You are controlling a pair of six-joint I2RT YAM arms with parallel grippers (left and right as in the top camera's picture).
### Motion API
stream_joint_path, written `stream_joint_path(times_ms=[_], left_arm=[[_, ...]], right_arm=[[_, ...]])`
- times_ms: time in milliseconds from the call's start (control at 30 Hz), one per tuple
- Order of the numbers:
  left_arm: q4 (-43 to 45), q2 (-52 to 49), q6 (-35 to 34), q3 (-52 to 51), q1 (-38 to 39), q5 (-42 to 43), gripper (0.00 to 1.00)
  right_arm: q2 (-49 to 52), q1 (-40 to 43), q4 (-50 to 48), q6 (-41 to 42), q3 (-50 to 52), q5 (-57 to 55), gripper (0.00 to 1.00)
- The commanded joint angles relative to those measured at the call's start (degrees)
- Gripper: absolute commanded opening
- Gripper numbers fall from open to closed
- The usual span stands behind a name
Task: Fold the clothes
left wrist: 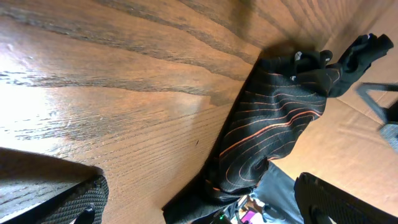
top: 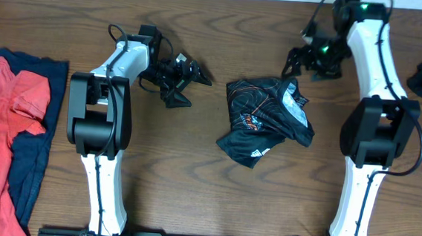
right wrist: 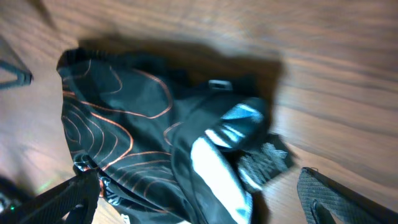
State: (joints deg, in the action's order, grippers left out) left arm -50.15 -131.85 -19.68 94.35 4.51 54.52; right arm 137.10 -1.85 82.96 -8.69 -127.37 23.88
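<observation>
Beside the crumpled black jersey [top: 263, 120], left gripper [top: 193, 91] and right gripper [top: 298, 64] gape wide, both empty.

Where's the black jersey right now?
In the overhead view the black jersey lies crumpled on the table, between the left gripper and the right gripper, nearer the right; neither holds it.

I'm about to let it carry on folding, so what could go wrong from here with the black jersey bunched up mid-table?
The black jersey lies crumpled with overlapping layers, so a pinch may catch several at once and fold it lopsided.
The left gripper and right gripper are both open beside it, holding nothing; the cloth could slip from a shallow grasp.
</observation>
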Motion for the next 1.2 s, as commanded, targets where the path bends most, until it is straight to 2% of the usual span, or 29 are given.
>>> stream_joint_path(times_ms=[0,533,1167], left_arm=[[0.1,-4.0,2.5,-2.3,0.0,-10.2,0.98],[0.0,-4.0,3.2,-2.3,0.0,-10.2,0.98],[-0.4,-4.0,3.2,-2.3,0.0,-10.1,0.98]], right_arm=[[-0.3,-1.1,-1.2,-2.5,2.8,3.6,0.99],[-0.1,3.3,-0.5,-0.8,7.9,3.7,0.99],[0.0,2.8,-7.6,-0.7,18.6,10.4,0.99]])
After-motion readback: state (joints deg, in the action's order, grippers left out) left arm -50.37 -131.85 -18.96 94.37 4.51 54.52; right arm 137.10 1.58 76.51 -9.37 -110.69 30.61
